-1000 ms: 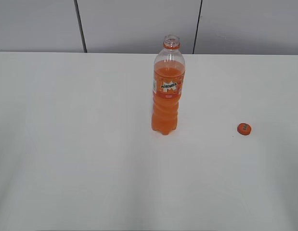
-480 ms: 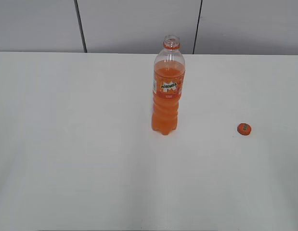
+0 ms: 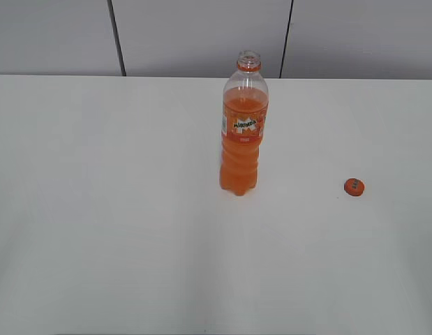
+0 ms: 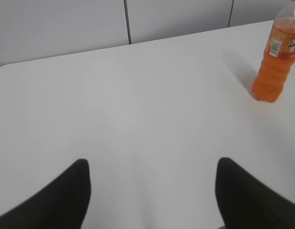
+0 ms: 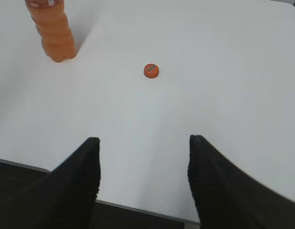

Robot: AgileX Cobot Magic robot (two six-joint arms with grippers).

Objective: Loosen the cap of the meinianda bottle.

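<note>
A: So, where does the tall clear plastic meinianda bottle of orange soda [image 3: 243,129] stand?

B: Upright on the white table [image 3: 118,230], toward the far edge, a little right of the middle in the exterior view. Its neck is open, with only the orange ring left around it.

A: And the small round orange plastic cap [image 3: 354,186]?

B: Flat on the table, top up, well apart from the bottle on its right and about as far from the camera. The right wrist view shows it [image 5: 151,70] ahead of the right gripper [image 5: 143,179], with the bottle's ridged base [image 5: 54,33] off to the upper left.

A: How do the grippers stand?

B: The right gripper has its two dark fingers [image 5: 80,181] spread wide near the table's near edge, with nothing between them. The left gripper [image 4: 152,191] is spread wide too, over bare tabletop, and the bottle [image 4: 276,62] sits far off at its upper right.

A: Anything different from half a second and a second ago?

B: Nothing in the exterior view. Bottle and cap lie in the same spots, and neither arm enters that view in any of those pictures.
</note>
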